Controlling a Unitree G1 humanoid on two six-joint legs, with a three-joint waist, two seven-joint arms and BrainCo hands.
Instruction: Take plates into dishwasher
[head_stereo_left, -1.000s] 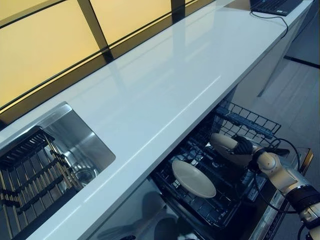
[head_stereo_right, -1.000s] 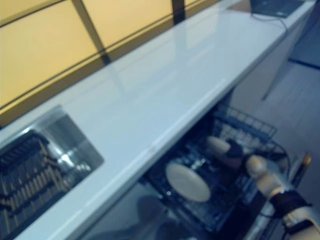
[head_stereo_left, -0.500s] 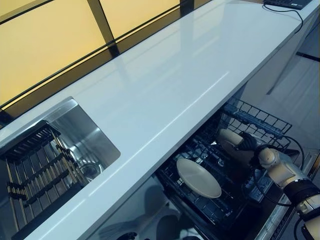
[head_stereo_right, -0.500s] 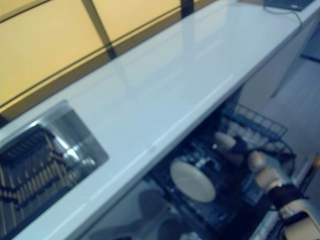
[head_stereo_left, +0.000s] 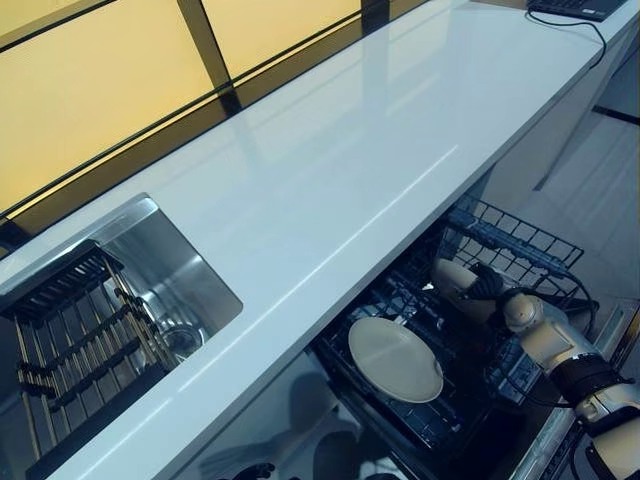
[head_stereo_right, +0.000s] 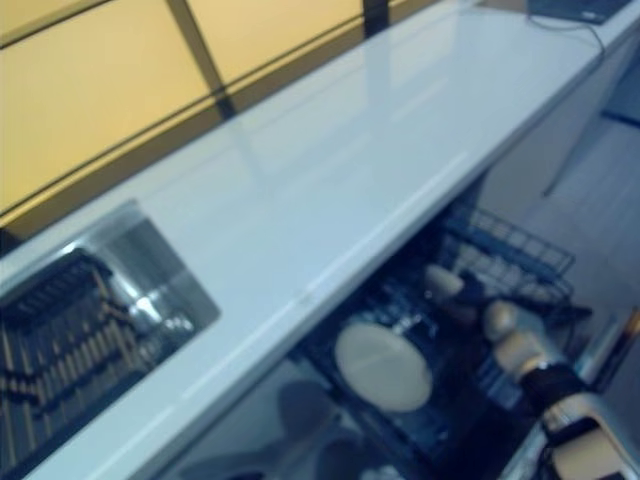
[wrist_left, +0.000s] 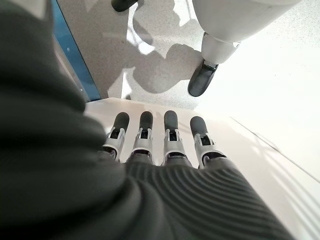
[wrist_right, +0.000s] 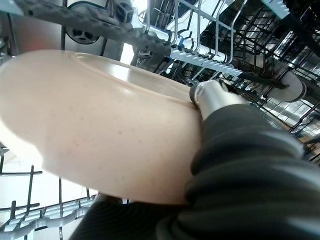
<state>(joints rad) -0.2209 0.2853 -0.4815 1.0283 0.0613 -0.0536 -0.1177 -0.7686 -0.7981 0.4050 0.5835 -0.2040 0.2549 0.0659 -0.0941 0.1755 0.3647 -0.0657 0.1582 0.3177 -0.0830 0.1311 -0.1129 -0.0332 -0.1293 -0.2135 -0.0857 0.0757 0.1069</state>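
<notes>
Here my right robot hand (head_stereo_left: 478, 287) grips a smooth, round beige plate (wrist_right: 95, 125), thumb curled over its rim, holding it tilted on edge inside the black wire dishwasher rack (head_stereo_left: 510, 240). A second, cream plate (head_stereo_left: 394, 358) leans tilted in the rack under the glossy white tabletop (head_stereo_left: 330, 160). My left robot hand (wrist_left: 165, 150) hangs with fingers straight, holding nothing.

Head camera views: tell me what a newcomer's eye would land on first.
Most striking is the long glossy white countertop running diagonally, with the open black wire dishwasher rack pulled out beneath its front edge. In the rack a round cream plate lies tilted, while the right hand holds a second beige plate beside it. At the counter's left end sits a stainless steel sink with a dark slatted drying rack.
</notes>
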